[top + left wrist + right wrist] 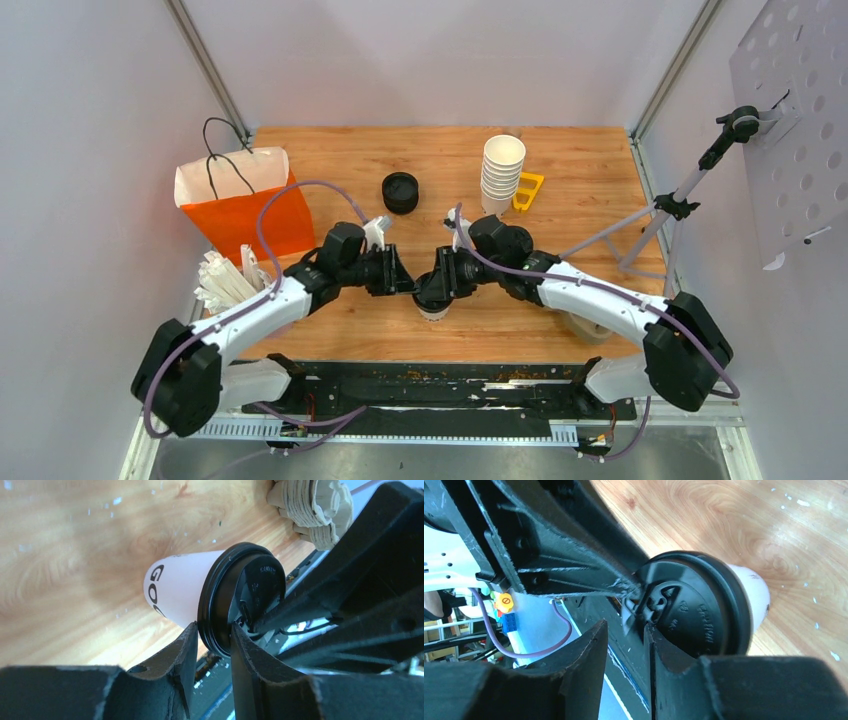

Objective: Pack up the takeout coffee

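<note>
One takeout coffee (432, 308), a small white paper cup (175, 587) with a black lid (704, 605), stands near the table's front edge between both arms. My left gripper (212, 627) comes in from the left and is opening around the lid's rim, one finger under the rim against the cup wall and the other on the lid's top. My right gripper (625, 625) comes in from the right with its jaws apart and the lid's edge between them. One of its fingers (651, 637) rests against the lid's top. The orange paper bag (240, 205) stands upright at the back left.
A stack of black lids (400, 192) lies behind the grippers. At the back right are nested white cups (502, 172) and a yellow piece (528, 192). White packets (225, 280) lie by the left arm, a cardboard carrier (312, 510) under the right arm, a stand (680, 200) far right.
</note>
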